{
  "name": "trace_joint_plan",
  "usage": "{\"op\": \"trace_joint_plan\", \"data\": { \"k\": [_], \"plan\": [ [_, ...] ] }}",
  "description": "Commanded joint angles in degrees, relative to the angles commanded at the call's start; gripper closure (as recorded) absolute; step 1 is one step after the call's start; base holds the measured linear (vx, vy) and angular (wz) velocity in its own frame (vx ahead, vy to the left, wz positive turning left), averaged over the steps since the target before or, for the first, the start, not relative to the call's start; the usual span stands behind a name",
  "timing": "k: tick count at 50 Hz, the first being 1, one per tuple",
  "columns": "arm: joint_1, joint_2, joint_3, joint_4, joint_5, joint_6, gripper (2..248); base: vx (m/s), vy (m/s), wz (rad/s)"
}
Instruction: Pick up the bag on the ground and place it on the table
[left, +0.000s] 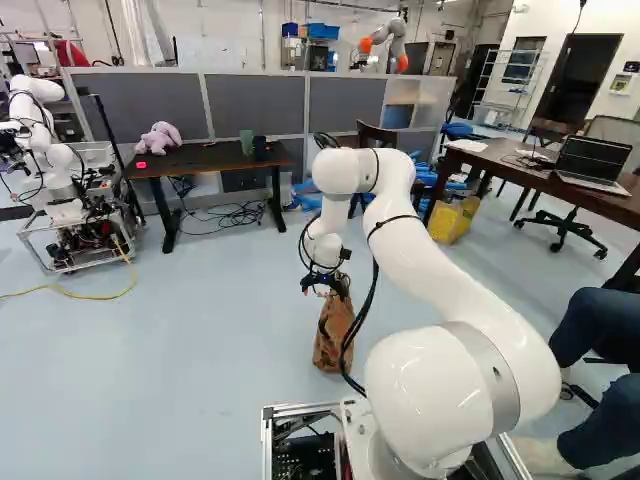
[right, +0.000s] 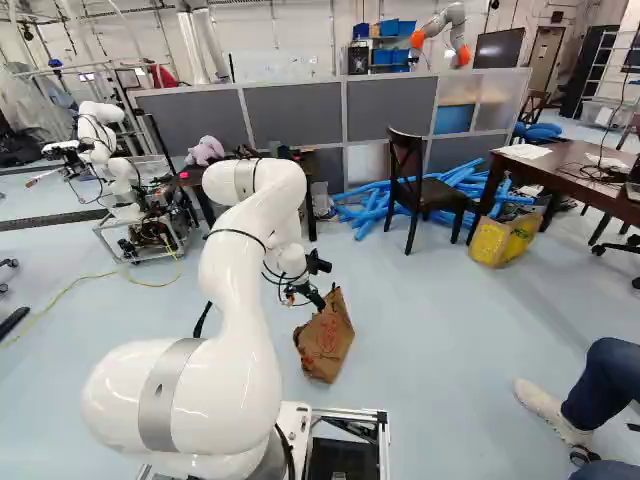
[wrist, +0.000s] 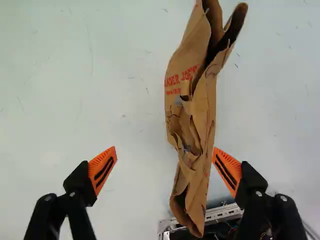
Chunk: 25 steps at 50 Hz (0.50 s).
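Nearest, at the lower right of the left base view, the white arm (left: 450, 270) rises and reaches over to the floor (left: 190, 340). In the wrist view the gripper (wrist: 164, 147) has its jaws wide apart, the orange pads (wrist: 103, 171) holding nothing. The paper bag (wrist: 192, 120) runs between them, just beside the finger nearer the base's metal rail (wrist: 225, 212) and well apart from the other. It stands on the floor, leaning, its crumpled mouth up: just below the middle of the left base view.

The step in hand, I judge, is lining up the grasp. Shift the gripper sideways toward the nearer finger first, so the bag sits midway; closing from here would likely shove it over. Then lower until the pads straddle several layers of paper, as a single torn flap may rip. Close gently, then lift straight up, watching for slip.

Farther off, two tables could be the goal; I cannot tell which is meant. The black desk (left: 215, 161), upper left of the left base view, bears a plush toy (left: 160, 138); the brown table (left: 490, 158), upper right, bears a laptop (left: 595, 160). Either calls for lifting the bag's bottom above the edge before crossing.
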Motion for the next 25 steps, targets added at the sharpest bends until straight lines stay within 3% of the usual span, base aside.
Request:
{"op": "trace_joint_plan", "data": {
  "k": [25],
  "plan": [
    [-0.05,-5.34,-4.54,0.0,0.0,1.17,3,0.0,0.0,0.0]
  ]
}}
